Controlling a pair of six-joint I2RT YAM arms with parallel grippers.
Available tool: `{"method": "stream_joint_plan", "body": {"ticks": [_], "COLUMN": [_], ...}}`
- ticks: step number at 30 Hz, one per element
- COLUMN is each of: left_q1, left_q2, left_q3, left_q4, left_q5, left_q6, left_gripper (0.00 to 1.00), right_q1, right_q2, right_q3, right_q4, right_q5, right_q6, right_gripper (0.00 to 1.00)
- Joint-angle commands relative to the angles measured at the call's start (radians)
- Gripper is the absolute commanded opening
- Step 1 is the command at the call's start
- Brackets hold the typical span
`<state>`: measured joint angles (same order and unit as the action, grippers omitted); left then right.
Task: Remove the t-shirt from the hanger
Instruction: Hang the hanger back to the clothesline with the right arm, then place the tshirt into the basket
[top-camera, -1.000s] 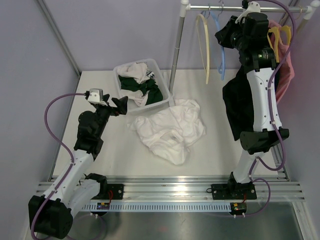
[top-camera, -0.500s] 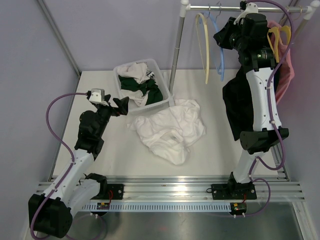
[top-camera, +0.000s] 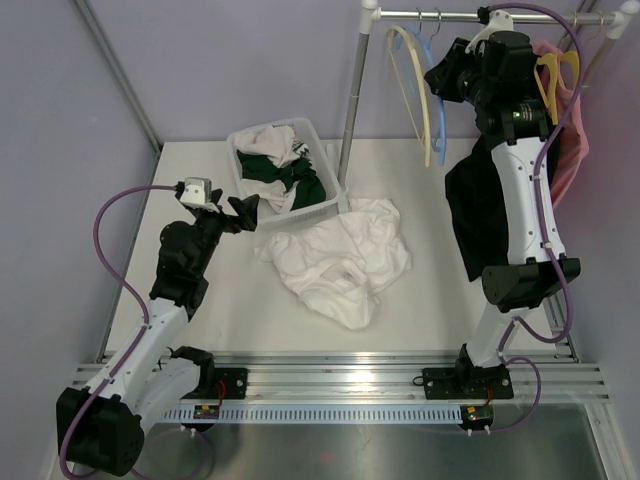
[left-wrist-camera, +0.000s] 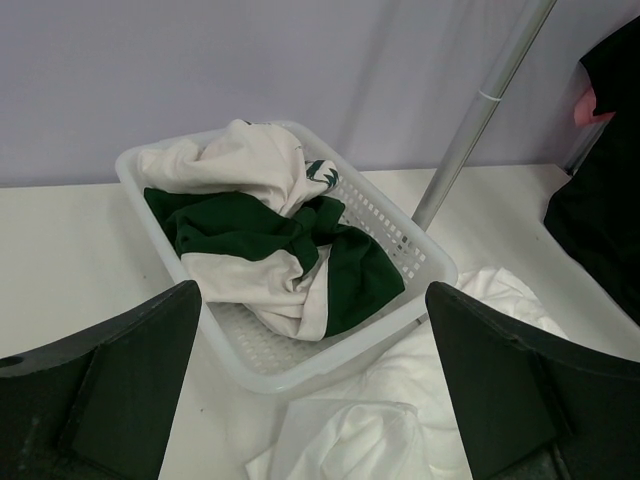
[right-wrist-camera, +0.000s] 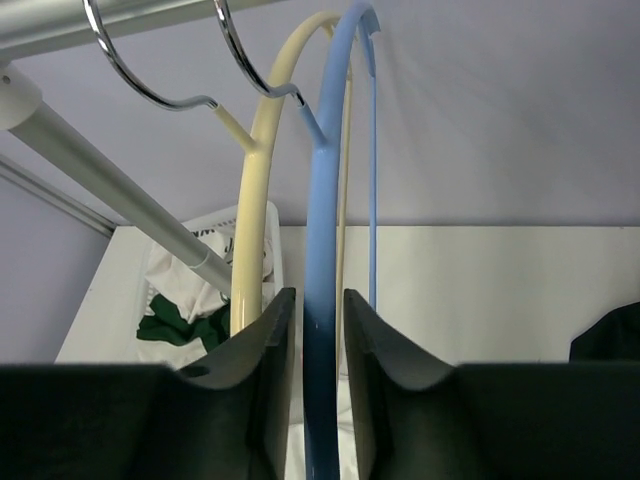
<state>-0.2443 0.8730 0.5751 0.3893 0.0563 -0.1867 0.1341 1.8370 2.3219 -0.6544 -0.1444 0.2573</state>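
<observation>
Hanger (right-wrist-camera: 322, 200) in right hand (right-wrist-camera: 318, 300); basket (left-wrist-camera: 432, 262) holds green-white clothes (left-wrist-camera: 270, 250).

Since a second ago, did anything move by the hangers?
The cream hanger swung its lower end to the right, up beside the blue hanger. The right gripper is opening around the blue one and barely shifted. The left gripper, basket, white shirt and black shirt stayed put.
</observation>
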Motion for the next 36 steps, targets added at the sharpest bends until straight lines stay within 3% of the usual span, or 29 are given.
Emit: {"method": "stream_joint_plan", "body": {"ticks": [1, 2, 5, 9, 20, 22, 23, 25, 31, 36], "left_q1": [-0.007, -0.009, -0.01, -0.012, -0.019, -0.027, -0.042, -0.062, -0.174, -0.216], "left_q2": [0.001, 0.001, 0.001, 0.003, 0.018, 0.033, 0.059, 0.093, 0.231, 0.334], "left_q3": [0.028, 0.028, 0.028, 0.026, 0.038, 0.057, 0.065, 0.095, 0.231, 0.318], "left_q4": [0.039, 0.039, 0.039, 0.04, 0.02, 0.002, -0.007, -0.035, -0.213, -0.374], "left_q5": [0.002, 0.002, 0.004, 0.025, 0.102, 0.148, 0.148, 0.149, 0.112, 0.171], "left_q6": [0.026, 0.026, 0.03, 0.05, 0.088, 0.107, 0.119, 0.142, 0.243, 0.247], "left_gripper": [0.99, 0.99, 0.99, 0.99, 0.99, 0.99, 0.99, 0.99, 0.99, 0.99], "right_q1": [-0.007, -0.008, -0.008, -0.008, -0.008, -0.008, -0.008, -0.007, -0.008, -0.007], "right_q2": [-0.071, -0.084, -0.114, -0.157, -0.361, -0.419, -0.439, -0.5, -0.634, -0.703], "right_q3": [-0.015, -0.024, -0.055, -0.093, -0.285, -0.338, -0.355, -0.407, -0.529, -0.61], "right_q4": [0.058, 0.065, 0.079, 0.09, 0.133, 0.15, 0.156, 0.177, 0.217, 0.243], "right_q5": [-0.015, -0.015, -0.009, 0.003, 0.037, 0.037, 0.039, 0.04, 0.052, 0.077], "right_q6": [-0.006, -0.006, -0.007, -0.015, -0.029, -0.026, -0.026, -0.018, -0.009, -0.007], "right_gripper": [0.34, 0.43, 0.56, 0.66, 0.74, 0.83, 0.94, 0.99, 0.99, 0.99]}}
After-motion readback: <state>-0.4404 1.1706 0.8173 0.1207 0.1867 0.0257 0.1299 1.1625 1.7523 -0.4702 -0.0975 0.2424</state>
